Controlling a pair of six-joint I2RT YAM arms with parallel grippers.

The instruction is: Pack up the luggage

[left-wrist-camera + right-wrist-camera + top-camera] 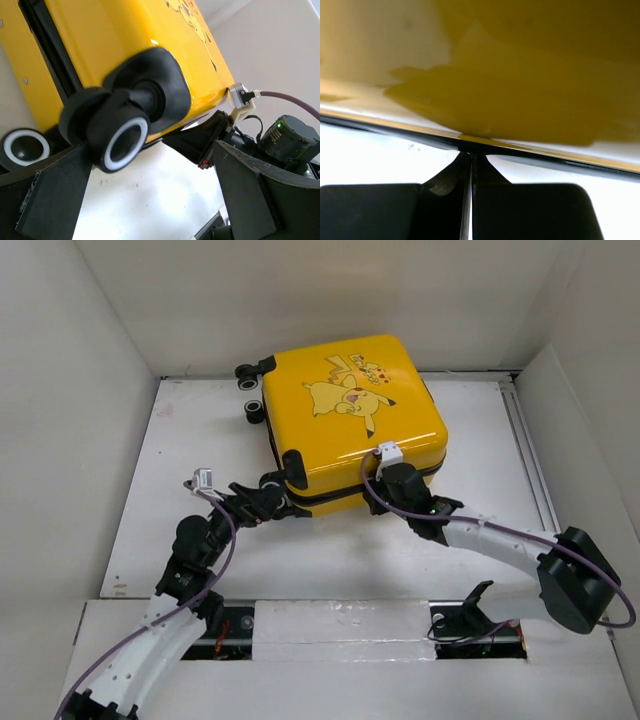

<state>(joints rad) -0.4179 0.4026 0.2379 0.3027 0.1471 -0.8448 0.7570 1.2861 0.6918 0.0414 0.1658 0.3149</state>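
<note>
The luggage (pixel 350 410) is a bright-yellow hard-shell suitcase with a Pikachu print. It lies flat at the back middle of the table, its two halves together with a thin dark gap along the near edge. My left gripper (pixel 268 502) is open at the near-left corner. In the left wrist view (pixel 150 195) its fingers straddle bare table just below a black wheel (pixel 120 140) and hold nothing. My right gripper (pixel 385 490) is shut. Its tips (pixel 471 152) touch the black zipper trim (pixel 545 159) on the near edge, under the yellow shell (pixel 520 75).
Two more black wheels (pixel 252 390) stick out at the suitcase's far-left end. White walls enclose the table on the left, back and right. A metal rail (pixel 530 460) runs along the right side. A taped strip (pixel 340 625) lies between the arm bases.
</note>
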